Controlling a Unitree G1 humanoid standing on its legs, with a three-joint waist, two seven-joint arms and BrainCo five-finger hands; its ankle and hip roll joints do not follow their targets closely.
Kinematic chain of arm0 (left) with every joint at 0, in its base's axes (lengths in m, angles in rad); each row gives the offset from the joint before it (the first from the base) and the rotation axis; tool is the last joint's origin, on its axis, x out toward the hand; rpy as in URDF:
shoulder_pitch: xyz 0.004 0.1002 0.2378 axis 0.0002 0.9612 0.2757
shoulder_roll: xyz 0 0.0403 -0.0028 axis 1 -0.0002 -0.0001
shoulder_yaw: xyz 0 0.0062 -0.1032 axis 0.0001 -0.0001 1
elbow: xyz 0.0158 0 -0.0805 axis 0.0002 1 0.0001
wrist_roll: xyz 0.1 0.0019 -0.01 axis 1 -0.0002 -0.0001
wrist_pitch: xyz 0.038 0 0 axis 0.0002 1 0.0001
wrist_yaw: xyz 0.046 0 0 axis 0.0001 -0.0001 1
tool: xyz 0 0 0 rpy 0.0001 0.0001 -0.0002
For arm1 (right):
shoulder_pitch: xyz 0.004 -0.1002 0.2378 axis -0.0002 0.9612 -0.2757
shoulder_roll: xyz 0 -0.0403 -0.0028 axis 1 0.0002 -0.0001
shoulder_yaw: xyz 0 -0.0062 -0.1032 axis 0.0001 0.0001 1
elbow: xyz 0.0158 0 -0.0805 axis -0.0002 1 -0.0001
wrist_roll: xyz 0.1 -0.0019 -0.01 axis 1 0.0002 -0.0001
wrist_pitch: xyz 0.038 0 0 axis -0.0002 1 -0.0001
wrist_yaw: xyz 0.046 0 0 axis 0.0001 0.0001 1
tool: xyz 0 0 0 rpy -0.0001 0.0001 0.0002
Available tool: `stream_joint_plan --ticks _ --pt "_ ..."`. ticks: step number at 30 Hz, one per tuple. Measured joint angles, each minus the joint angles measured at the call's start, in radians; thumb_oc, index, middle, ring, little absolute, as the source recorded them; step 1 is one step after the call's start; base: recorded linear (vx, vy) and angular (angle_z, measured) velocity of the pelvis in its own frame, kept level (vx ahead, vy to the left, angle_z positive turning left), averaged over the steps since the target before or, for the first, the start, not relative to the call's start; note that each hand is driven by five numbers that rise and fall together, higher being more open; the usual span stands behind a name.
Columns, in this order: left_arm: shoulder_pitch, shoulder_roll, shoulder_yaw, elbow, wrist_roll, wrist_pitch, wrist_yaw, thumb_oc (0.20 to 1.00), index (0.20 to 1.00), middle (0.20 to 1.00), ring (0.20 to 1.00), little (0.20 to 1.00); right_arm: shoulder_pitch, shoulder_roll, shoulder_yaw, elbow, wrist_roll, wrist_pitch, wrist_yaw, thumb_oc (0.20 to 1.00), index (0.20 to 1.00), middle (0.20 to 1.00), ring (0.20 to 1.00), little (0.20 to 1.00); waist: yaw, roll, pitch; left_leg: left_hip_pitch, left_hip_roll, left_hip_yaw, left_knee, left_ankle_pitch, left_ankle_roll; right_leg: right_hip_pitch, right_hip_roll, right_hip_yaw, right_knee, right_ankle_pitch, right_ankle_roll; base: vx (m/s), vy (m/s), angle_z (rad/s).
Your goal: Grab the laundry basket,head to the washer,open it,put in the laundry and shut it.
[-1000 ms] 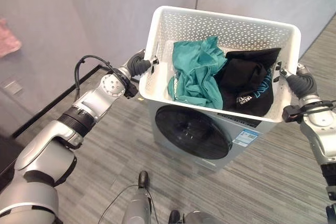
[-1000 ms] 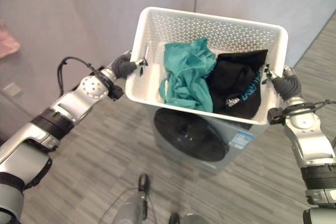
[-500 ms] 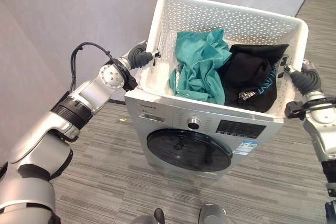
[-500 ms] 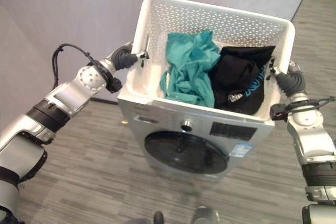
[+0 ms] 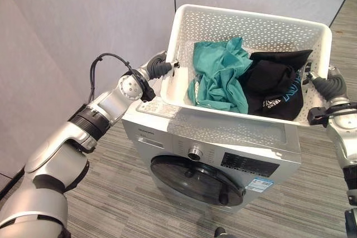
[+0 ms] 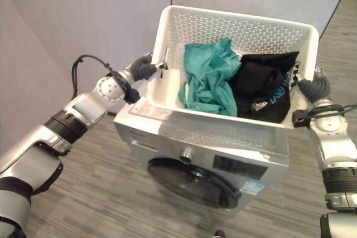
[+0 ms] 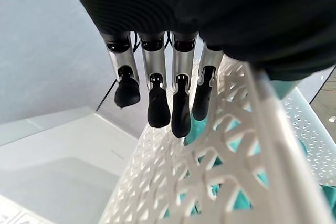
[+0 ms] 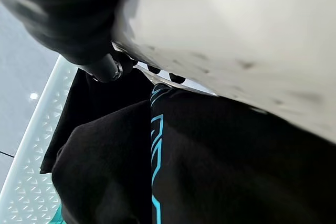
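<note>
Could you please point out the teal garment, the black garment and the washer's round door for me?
teal garment (image 5: 220,76), left eye view, middle of its crumpled folds.
black garment (image 5: 273,85), left eye view, its upper folds.
washer's round door (image 5: 195,179), left eye view, dark glass centre.

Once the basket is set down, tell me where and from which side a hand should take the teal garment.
Take the crumpled teal cloth garment at its raised, bunched upper folds, coming straight down from above. It lies in the white perforated plastic laundry basket, whose tall walls block any approach from the side, and the black garment presses against it on the robot's right, so keeping toward the teal garment's left half would likely avoid snagging both.
</note>
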Motion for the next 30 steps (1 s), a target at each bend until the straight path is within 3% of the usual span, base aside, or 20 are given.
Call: stream_joint_plan --ticks 5,6,7,8,10,11,15,24,30 --pt "0.016 0.012 -0.006 0.003 0.000 0.011 -0.007 0.200 0.200 0.200 0.200 0.200 0.001 0.032 0.009 0.000 -0.003 0.004 0.003 0.200 0.200 0.200 0.200 0.200 0.000 -0.019 -0.011 0.000 0.002 0.000 -0.013 0.006 -0.007 0.000 0.004 -0.001 -0.017 0.007 -0.004 0.03 -0.010 0.00" --pt "0.016 0.022 -0.009 0.005 0.000 0.012 -0.011 0.297 0.297 0.297 0.297 0.297 0.001 0.044 0.011 -0.002 -0.008 0.005 0.004 0.200 0.200 0.200 0.200 0.200 0.001 -0.024 -0.014 -0.001 0.003 0.001 -0.015 0.007 -0.009 0.000 0.005 -0.001 -0.022 0.009 -0.004 0.04 -0.003 -0.02" --pt "0.016 0.023 -0.009 0.007 0.001 0.012 -0.010 0.297 0.297 0.297 0.297 0.297 0.001 0.047 0.012 -0.003 -0.013 0.005 0.007 0.200 0.200 0.200 0.200 0.200 0.001 -0.026 -0.015 -0.001 0.003 0.001 -0.015 0.007 -0.009 0.000 0.006 -0.001 -0.022 0.009 -0.005 0.03 0.004 -0.01" --pt "0.016 0.026 -0.009 0.008 0.002 0.012 -0.011 1.000 1.000 1.000 1.000 1.000 0.001 0.047 0.012 -0.003 -0.015 0.006 0.014 0.297 0.297 0.297 0.297 0.297 0.002 -0.026 -0.015 -0.001 0.003 0.001 -0.015 0.007 -0.009 0.000 0.006 0.000 -0.022 0.009 -0.005 0.03 0.000 0.00" --pt "0.015 0.033 -0.010 0.016 0.005 0.011 -0.012 1.000 1.000 1.000 1.000 1.000 0.001 0.048 0.014 -0.003 -0.017 0.008 0.018 0.598 0.598 0.598 0.598 0.598 0.004 -0.027 -0.016 -0.002 0.003 0.001 -0.017 0.008 -0.010 0.000 0.006 0.000 -0.026 0.011 -0.006 0.02 -0.001 0.00" --pt "0.011 0.029 -0.010 0.038 0.010 0.009 -0.013 1.000 1.000 1.000 1.000 1.000 0.000 0.048 0.018 -0.003 -0.012 0.008 0.021 1.000 1.000 1.000 1.000 1.000 0.005 -0.029 -0.018 -0.003 0.004 0.001 -0.022 0.011 -0.013 0.000 0.007 -0.001 -0.032 0.014 -0.007 0.00 0.000 0.00" --pt "-0.008 -0.009 -0.019 0.129 0.029 0.009 -0.005 1.000 1.000 1.000 1.000 1.000 -0.006 0.045 0.053 -0.002 0.049 0.007 0.051 1.000 1.000 1.000 1.000 1.000 0.005 -0.040 -0.025 -0.022 0.003 -0.001 -0.026 0.018 -0.016 -0.011 0.008 -0.004 -0.050 0.027 -0.007 0.00 0.000 0.01" --pt "-0.037 0.001 -0.017 0.131 0.030 0.008 0.011 1.000 1.000 1.000 1.000 1.000 -0.070 0.019 0.092 0.041 0.099 0.006 0.053 1.000 1.000 1.000 1.000 1.000 0.006 -0.043 -0.027 -0.053 0.001 -0.001 -0.026 0.023 -0.018 -0.043 0.008 -0.004 -0.050 0.034 -0.009 0.00 0.000 0.00" --pt "-0.048 0.014 0.037 0.135 0.081 -0.031 0.123 1.000 1.000 1.000 1.000 1.000 -0.070 0.021 0.132 0.040 0.099 0.004 0.054 1.000 1.000 1.000 1.000 1.000 -0.012 -0.043 -0.026 -0.053 0.001 0.000 -0.027 0.022 -0.018 -0.043 0.007 -0.003 -0.050 0.034 -0.009 0.00 0.000 0.00"
